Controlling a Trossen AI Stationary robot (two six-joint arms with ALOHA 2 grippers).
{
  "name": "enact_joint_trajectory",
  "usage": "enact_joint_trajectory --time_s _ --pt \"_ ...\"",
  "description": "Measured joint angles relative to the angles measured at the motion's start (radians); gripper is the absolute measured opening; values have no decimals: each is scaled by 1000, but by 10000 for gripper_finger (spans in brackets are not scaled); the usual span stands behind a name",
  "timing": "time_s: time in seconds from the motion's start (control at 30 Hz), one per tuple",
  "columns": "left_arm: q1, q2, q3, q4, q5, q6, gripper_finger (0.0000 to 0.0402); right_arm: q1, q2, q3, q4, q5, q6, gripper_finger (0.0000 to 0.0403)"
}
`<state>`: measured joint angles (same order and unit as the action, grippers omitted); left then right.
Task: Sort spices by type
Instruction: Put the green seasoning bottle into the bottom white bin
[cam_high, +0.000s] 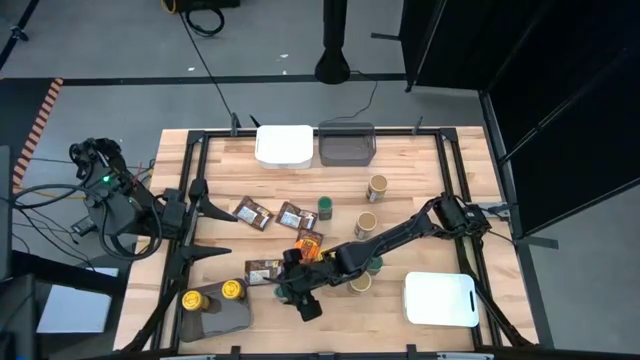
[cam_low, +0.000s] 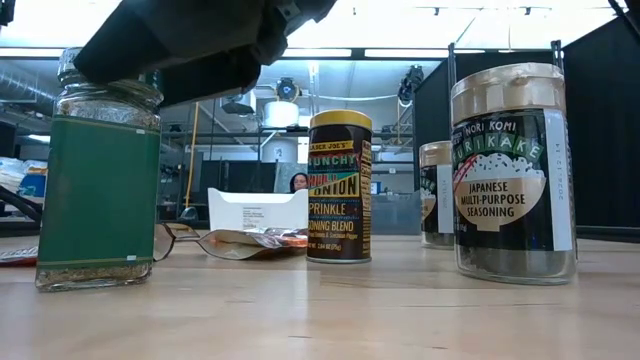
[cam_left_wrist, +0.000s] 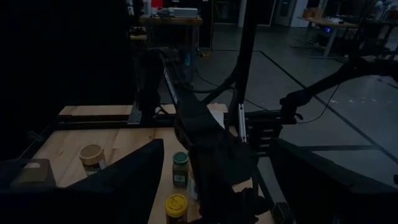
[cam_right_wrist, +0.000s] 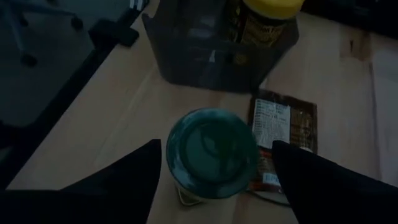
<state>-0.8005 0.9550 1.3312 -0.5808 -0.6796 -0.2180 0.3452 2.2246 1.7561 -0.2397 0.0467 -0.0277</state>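
Note:
My right gripper (cam_right_wrist: 217, 148) is open above a round jar with a green lid (cam_right_wrist: 211, 155), one finger on each side and a small gap showing at both. The jar (cam_low: 98, 180) stands upright on the table under the gripper (cam_low: 190, 45). From above the gripper (cam_high: 300, 296) partly hides it. A brown packet (cam_right_wrist: 283, 134) lies flat beside the jar. Two yellow-lidded jars (cam_high: 190, 298) (cam_high: 232, 290) stand in a grey tray (cam_high: 222, 318). My left gripper (cam_high: 210, 230) waits open at the table's left side.
Brown and orange packets (cam_high: 252, 212) (cam_high: 295, 216) (cam_high: 310, 242) (cam_high: 262, 270) lie mid-table. Green-lidded jars (cam_high: 325, 207) (cam_high: 375, 265) and tan-lidded jars (cam_high: 377, 187) (cam_high: 366, 223) (cam_high: 360, 282) stand right of centre. White tray (cam_high: 284, 145) and grey tray (cam_high: 346, 143) sit at the far edge, another white tray (cam_high: 440, 298) near right.

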Motion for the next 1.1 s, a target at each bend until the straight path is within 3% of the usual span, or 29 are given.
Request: enact_joint_trajectory --time_s 0.53,0.8,1.1 --pt "0 0 0 -7 0 2 298 -25 0 0 18 -75 5 258" --pt "0 0 0 -24 0 3 298 -25 -1 0 14 -76 26 213" --pt "0 0 0 -24 0 3 298 -24 -3 0 20 -33 140 209"
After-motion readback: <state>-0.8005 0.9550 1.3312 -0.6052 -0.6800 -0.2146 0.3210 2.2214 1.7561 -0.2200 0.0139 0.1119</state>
